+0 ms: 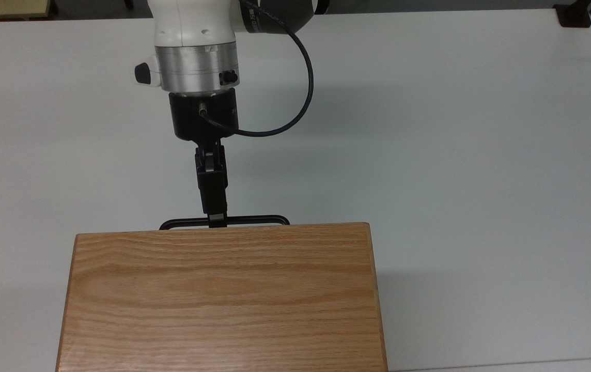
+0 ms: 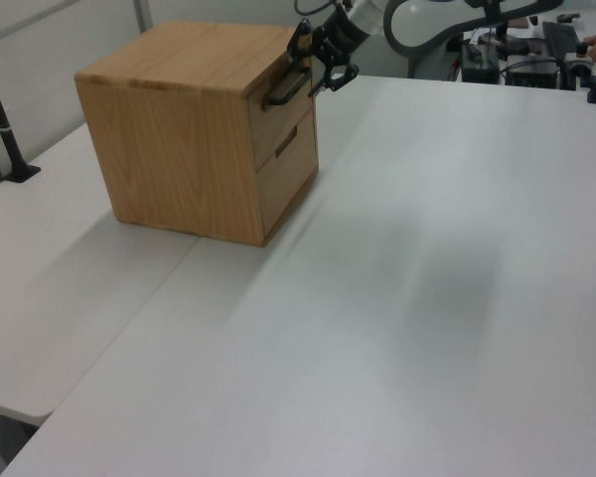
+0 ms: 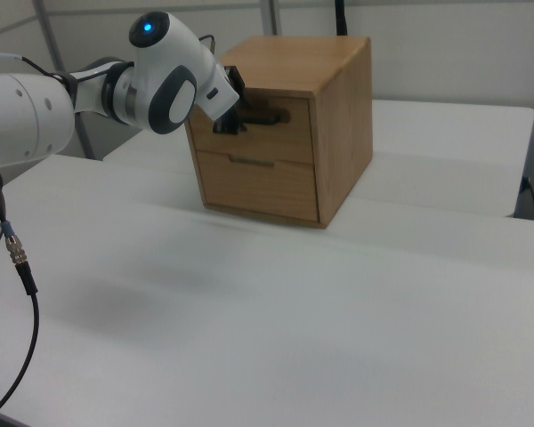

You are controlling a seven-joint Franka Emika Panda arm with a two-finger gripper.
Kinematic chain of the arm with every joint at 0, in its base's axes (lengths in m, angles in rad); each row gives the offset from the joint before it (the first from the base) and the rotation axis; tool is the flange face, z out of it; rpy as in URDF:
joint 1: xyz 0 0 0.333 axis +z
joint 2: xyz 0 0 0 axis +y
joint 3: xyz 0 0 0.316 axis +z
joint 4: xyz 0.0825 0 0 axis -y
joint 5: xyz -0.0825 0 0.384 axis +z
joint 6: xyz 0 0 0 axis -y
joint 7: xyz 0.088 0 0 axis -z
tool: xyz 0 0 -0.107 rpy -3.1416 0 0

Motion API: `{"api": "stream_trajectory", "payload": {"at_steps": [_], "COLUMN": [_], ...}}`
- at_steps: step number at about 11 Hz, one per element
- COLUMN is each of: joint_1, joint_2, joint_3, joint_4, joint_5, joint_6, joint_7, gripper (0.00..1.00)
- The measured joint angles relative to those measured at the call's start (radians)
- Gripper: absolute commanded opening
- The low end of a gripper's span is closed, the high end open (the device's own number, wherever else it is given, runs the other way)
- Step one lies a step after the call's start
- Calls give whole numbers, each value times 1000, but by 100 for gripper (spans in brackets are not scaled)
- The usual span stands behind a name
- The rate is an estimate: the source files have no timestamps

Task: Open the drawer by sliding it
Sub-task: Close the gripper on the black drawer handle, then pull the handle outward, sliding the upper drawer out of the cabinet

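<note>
My gripper [image 1: 216, 221] is right at the black handle [image 1: 254, 219], fingers spread one above and one below the bar w/ a gap, not clamped yet. Wrist is turned that way so they can straddle the horizontal bar, I'd say. Behind it the top drawer [image 3: 267, 133] sits flush and closed in the oak cabinet [image 2: 179, 119], lower drawer [image 3: 258, 182] under it. Cabinet rests on the white table [image 1: 455, 155], front facing my arm, giving a straight pull back. Next, I reckon: close, then slide out.
</note>
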Motion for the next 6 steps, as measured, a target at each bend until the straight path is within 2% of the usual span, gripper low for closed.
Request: {"api": "stream_trajectory", "payload": {"at_steps": [2, 6], "joint_1": [0, 1], "joint_2": [0, 0], "joint_3": [0, 0], "joint_4": [-1, -3], "joint_5": [-15, -29], "joint_6": [-6, -7], "joint_7": [0, 7], "gripper": [0, 0]}}
